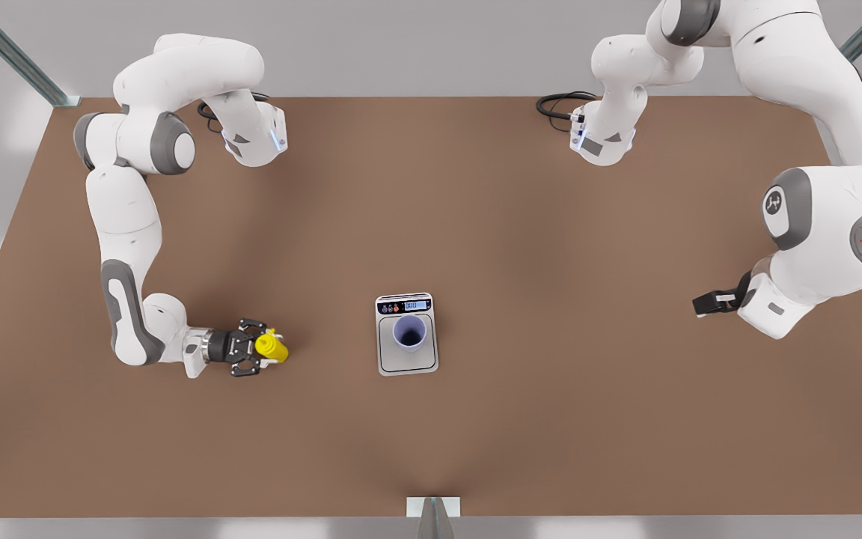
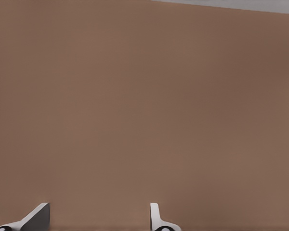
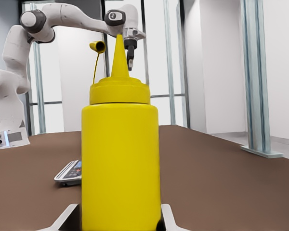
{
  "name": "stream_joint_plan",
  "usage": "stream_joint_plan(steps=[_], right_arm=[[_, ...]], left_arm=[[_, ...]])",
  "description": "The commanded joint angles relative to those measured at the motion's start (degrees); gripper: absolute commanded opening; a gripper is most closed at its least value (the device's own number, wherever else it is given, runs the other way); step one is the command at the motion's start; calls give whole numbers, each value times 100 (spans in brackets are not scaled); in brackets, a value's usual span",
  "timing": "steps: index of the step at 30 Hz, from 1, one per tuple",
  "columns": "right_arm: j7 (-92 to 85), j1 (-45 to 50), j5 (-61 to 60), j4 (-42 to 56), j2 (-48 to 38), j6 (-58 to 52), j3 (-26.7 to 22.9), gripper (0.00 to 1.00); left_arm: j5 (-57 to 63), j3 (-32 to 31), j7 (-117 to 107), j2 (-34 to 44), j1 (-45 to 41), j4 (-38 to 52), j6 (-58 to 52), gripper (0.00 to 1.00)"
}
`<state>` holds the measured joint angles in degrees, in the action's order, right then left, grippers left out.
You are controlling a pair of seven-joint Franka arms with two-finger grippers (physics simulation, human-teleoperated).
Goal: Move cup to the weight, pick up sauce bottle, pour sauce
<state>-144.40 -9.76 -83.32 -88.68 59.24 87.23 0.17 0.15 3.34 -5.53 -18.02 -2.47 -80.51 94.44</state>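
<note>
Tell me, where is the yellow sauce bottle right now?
In the front view the sauce bottle stands upright on the table at the left, between the right gripper's fingers, apart from the weight that carries the cup.

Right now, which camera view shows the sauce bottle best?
The right wrist view: the sauce bottle stands upright, nozzle and open cap clear, between the right end effector's fingers. The front view shows it small, from above. The left wrist view shows brown table.

— What do we see around the wide matte brown tabletop (image 1: pixel 476 224)?
— We see pale grey walls (image 1: pixel 401 45), slanted silvery metal posts (image 1: pixel 12 52) at its corners, and soft even light.
</note>
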Motion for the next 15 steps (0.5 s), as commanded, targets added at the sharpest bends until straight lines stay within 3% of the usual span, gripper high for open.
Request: stream_joint_plan(steps=[1, 4, 6, 15], right_arm=[[0, 0, 0, 0, 0, -4, 0, 77], [0, -18, 0, -9, -9, -48, 0, 79], [0, -35, 9, -9, -9, -74, -9, 100], [35, -184, 79, -53, -27, -268, -26, 100]], left_arm=[[11, 0, -10, 0, -8, 0, 4, 100], [11, -9, -18, 0, 1, 0, 13, 100], [20, 0, -10, 0, 10, 0, 30, 100], [20, 0, -10, 0, 10, 0, 30, 100]])
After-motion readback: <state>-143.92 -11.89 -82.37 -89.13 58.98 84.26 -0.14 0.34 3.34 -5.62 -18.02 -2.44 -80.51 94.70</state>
